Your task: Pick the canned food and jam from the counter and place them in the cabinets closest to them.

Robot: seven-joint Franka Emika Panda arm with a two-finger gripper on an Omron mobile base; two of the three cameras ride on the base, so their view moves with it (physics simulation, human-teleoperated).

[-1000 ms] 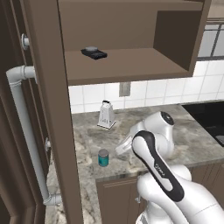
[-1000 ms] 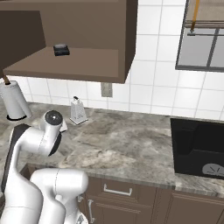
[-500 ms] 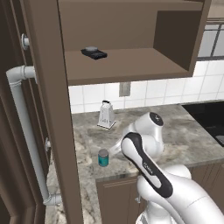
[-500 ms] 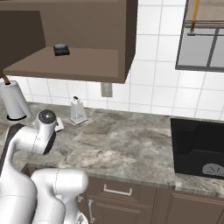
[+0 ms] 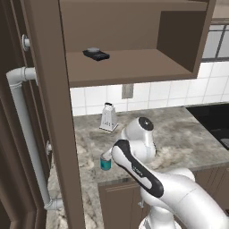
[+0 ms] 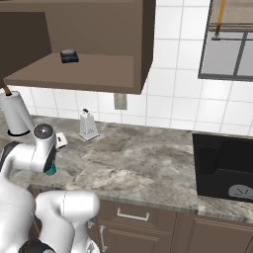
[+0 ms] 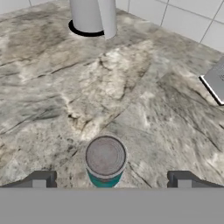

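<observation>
The canned food (image 7: 105,158), a small teal can with a silvery top, stands upright on the marbled counter (image 7: 131,87). My gripper (image 7: 111,180) is open, one fingertip on each side of the can and neither touching it. From the left base view the can (image 5: 105,164) peeks out beside my forearm near the counter's (image 5: 179,134) front edge. A sliver of the can (image 6: 50,171) shows under my wrist in the right base view. The open wall cabinets (image 5: 129,67) hang above it. The jam is out of view.
A metal grater (image 5: 108,117) stands by the tiled wall behind the can. A paper towel roll (image 6: 15,113) stands at the far left. On the cabinet shelf (image 6: 89,69) lies a small black object (image 6: 69,56). A black sink (image 6: 225,165) lies to the right.
My arm has swung left and forward over the can, and its gripper now covers part of the can in both base views. The can has not moved and the fingers stay apart.
</observation>
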